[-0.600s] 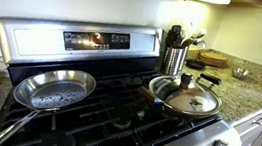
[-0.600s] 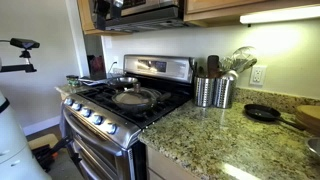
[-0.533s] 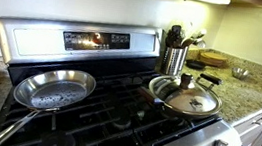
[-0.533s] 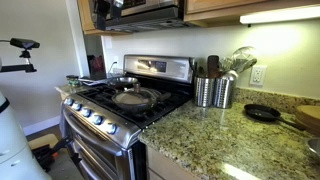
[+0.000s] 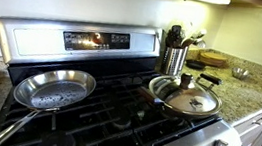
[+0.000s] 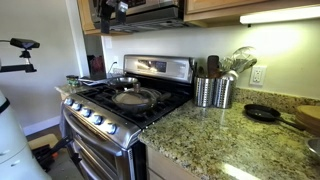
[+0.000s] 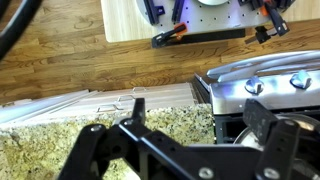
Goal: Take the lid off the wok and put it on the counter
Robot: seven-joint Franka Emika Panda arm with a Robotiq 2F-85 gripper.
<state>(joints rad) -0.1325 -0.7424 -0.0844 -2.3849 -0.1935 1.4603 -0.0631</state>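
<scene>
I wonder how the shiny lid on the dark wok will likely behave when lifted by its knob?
The lid looks like thin metal, so probably stiff and fairly light. Its small knob and polished surface suggest it may slip or swing in a pinch. Being shallow and round, it should likely rest flat on the counter, not roll.
</scene>
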